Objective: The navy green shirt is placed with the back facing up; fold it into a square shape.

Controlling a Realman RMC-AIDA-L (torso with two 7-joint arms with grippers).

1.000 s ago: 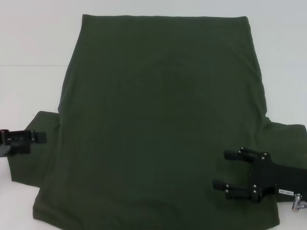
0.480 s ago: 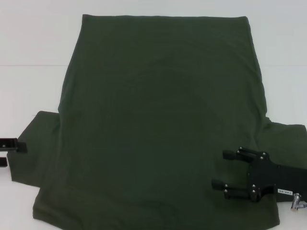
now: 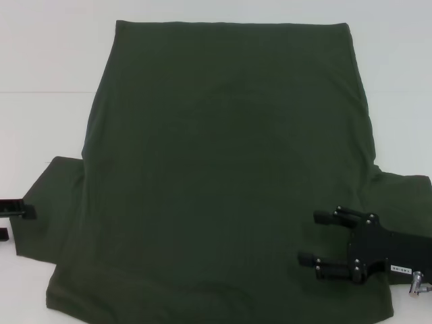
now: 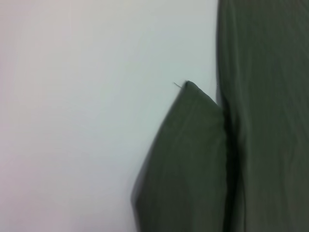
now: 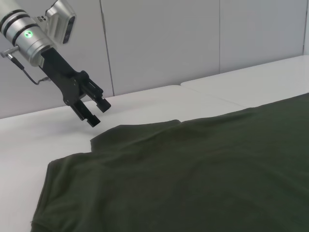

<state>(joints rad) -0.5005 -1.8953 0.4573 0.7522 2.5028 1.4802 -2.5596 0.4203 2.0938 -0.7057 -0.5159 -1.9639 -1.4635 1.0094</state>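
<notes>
A white table (image 3: 47, 61) holds the olive green shirt (image 3: 223, 169), spread flat. Both grippers are open: right gripper (image 3: 322, 239) over one sleeve, left gripper (image 5: 96, 113) beside the other. Best pinch both sleeve edges evenly.

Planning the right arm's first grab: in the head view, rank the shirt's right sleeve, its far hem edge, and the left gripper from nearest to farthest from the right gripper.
From the right gripper, over the dark olive-green cotton shirt:
1. Right sleeve, just beside it.
2. Far hem edge, across the table.
3. Left gripper, by the left sleeve.
</notes>
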